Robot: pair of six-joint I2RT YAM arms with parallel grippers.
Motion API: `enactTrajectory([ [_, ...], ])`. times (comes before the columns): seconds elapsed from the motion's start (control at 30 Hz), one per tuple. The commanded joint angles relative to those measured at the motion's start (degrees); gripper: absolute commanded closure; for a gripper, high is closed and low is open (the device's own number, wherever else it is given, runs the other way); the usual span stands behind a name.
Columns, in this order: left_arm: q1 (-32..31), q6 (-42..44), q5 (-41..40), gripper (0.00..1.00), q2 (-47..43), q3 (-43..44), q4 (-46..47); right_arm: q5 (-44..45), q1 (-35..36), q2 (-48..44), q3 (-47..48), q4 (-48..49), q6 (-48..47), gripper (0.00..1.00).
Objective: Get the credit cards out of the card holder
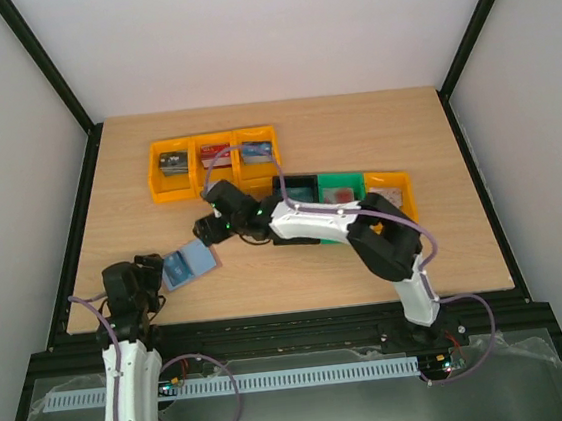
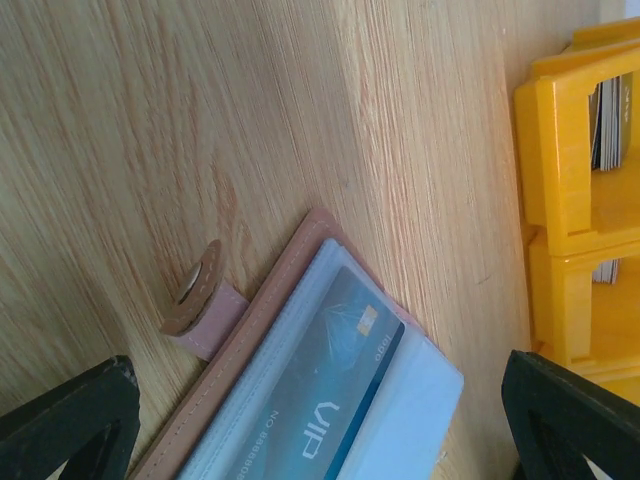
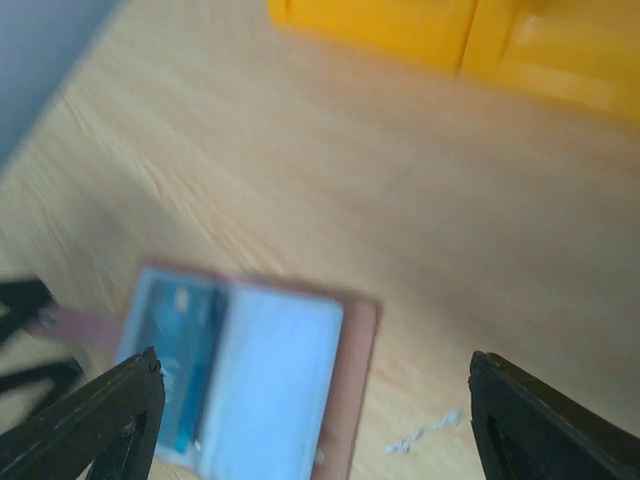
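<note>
So, I'm right at the start of the pull. The holder (image 1: 188, 264) lies open and flat on the near-left part of the table (image 1: 374, 140), pale blue side up. A teal card (image 2: 340, 380) sits tucked in its clear sleeve (image 2: 420, 400), not out at all. I can't tell if more cards hide behind it.

I reckon the step in hand is lining both claws up on the holder. Next, one claw has to pin the holder down while the other pinches the card's edge and slides it out along the sleeve. The card is thin and flush, so there's hardly any lip to grab. If the holder isn't pinned, I'd guess the whole thing just skates across the wood.

Pose-wise, the left arm sits low at its near corner with the left claw (image 1: 150, 270) aimed at the holder's near end. It's spread as wide as it goes, with nothing pinched. Its wrist view shows a finger off to each side, the holder's end and the snap tab (image 2: 200, 300) in between.

The right arm reaches across from its base, elbow bent, passing over the black, green and yellow bins (image 1: 214, 162). The right claw (image 1: 206, 228) hovers above the holder's far end, looking down. Its wrist view is blurry, but the fingers are plainly spread with nothing pinched between them.
</note>
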Motion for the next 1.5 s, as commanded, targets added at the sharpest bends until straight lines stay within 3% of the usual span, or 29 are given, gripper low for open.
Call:
enactTrajectory([
  [0.0,-0.2,1.5,1.3,0.01,1.7,-1.6,2.2,-7.7,1.2,5.5,2.0,-6.2,2.7,0.20],
  [0.33,-5.4,3.5,2.8,0.01,14.0,-1.6,8.5,-13.3,1.4,14.7,8.7,-9.6,6.2,0.21],
  [0.67,-10.4,1.9,7.6,0.06,16.6,-3.0,16.1,-24.4,1.1,15.1,5.5,-0.3,13.9,0.22],
  [0.87,-10.6,1.1,8.2,0.27,16.0,-3.3,17.4,-27.2,0.5,15.6,5.5,2.9,15.9,0.25],
  [0.93,-10.6,0.8,7.7,0.28,15.8,-3.2,17.3,-27.2,0.0,15.1,3.6,3.8,16.6,0.33],
  [1.03,-10.6,0.7,7.4,0.29,14.9,-3.2,17.1,-27.9,-1.2,13.2,-0.2,8.3,19.0,0.61],
  [1.13,-10.4,0.6,7.8,0.29,13.9,-3.2,18.1,-30.3,-3.2,11.4,-3.6,12.7,21.2,0.81],
  [1.3,-9.0,0.7,10.2,0.16,10.0,-2.5,20.2,-32.9,-8.0,6.3,-8.3,16.8,19.8,0.94],
  [1.47,-8.2,3.0,16.4,0.11,6.0,-0.9,27.0,-38.6,-11.1,-2.0,-9.2,16.2,8.7,0.98],
])
